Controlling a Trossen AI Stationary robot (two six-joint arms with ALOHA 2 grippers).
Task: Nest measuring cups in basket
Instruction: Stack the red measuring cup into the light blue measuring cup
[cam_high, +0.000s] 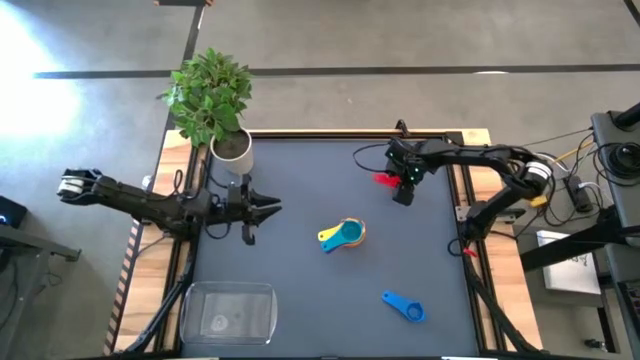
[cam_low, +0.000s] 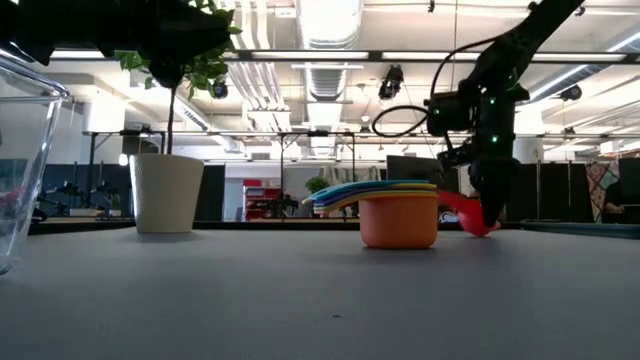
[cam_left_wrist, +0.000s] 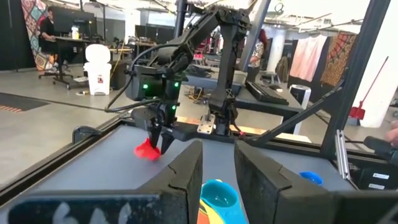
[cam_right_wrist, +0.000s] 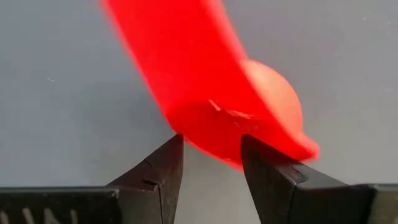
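The red-pink measuring cup (cam_high: 385, 179) is at the table's far right, with my right gripper (cam_high: 403, 190) part open at it and pointing steeply down. A nested stack of cups (cam_high: 343, 235), teal on top with yellow and orange under it, stands mid-table on its base. A blue cup (cam_high: 405, 306) lies alone near the front right. The clear basket (cam_high: 228, 312) sits at the front left. My left gripper (cam_high: 275, 208) hangs level at the left, pointing toward the stack. Its fingers stand narrowly open with nothing between them. My right gripper has its two fingers part open at the red-pink cup and does not pinch it yet. The fingers come from above, pointing steeply down. The cup sits tilted low over the table; whether it touches the table I cannot tell.
A white pot (cam_high: 232, 150) with a green plant stands at the far left corner, just behind my left arm. Bare dark table lies between the stack and the basket. Wooden rails edge the table on both sides.
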